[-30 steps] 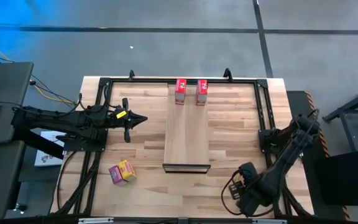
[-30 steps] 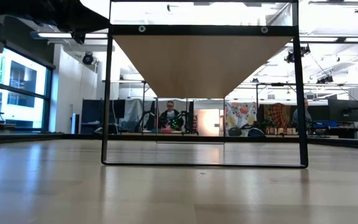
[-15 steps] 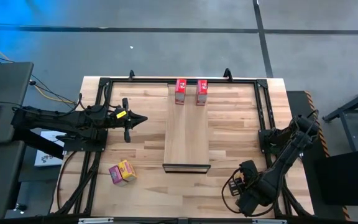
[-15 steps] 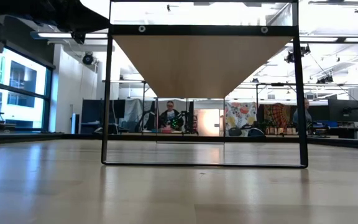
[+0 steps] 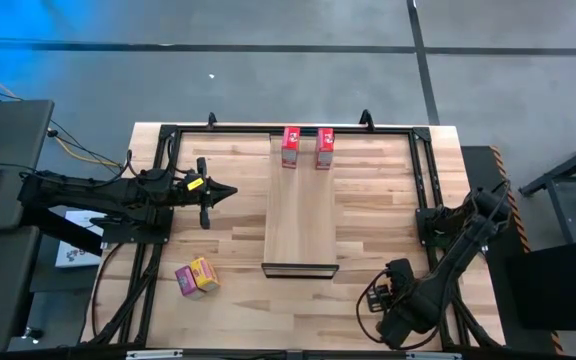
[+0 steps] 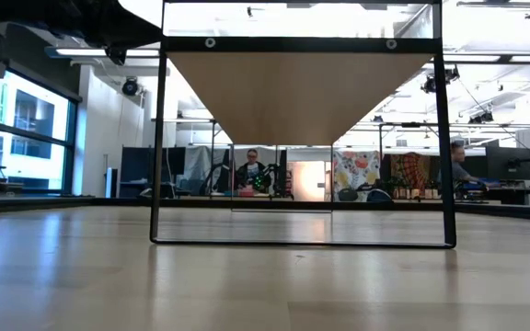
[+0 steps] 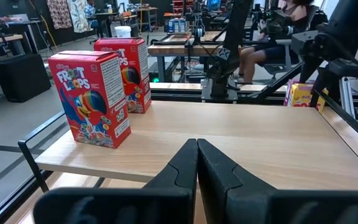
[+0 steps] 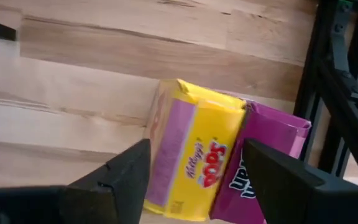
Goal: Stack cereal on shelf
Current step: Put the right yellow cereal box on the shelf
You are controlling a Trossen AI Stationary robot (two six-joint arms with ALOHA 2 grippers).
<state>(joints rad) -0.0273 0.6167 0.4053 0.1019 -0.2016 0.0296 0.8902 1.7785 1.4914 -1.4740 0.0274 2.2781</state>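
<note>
The shelf is a light-wood plank down the table's middle, with a dark bar at its near end. Two red cereal boxes stand upright on its far end; the left wrist view shows them too. A yellow and a pink box lie on the table at the near left. My right gripper hangs open at the near right corner, pointing down over a yellow box and a magenta box that lie side by side. My left gripper is shut, left of the shelf.
A black rail frame runs around the tabletop, and one rail passes close beside the magenta box. In the low view the shelf's dark end frame stands over the table. People sit at desks in the room beyond.
My right gripper has rolled a little at the wrist while staying over the two boxes at the near right corner. The boxes and the shelf have not moved.
</note>
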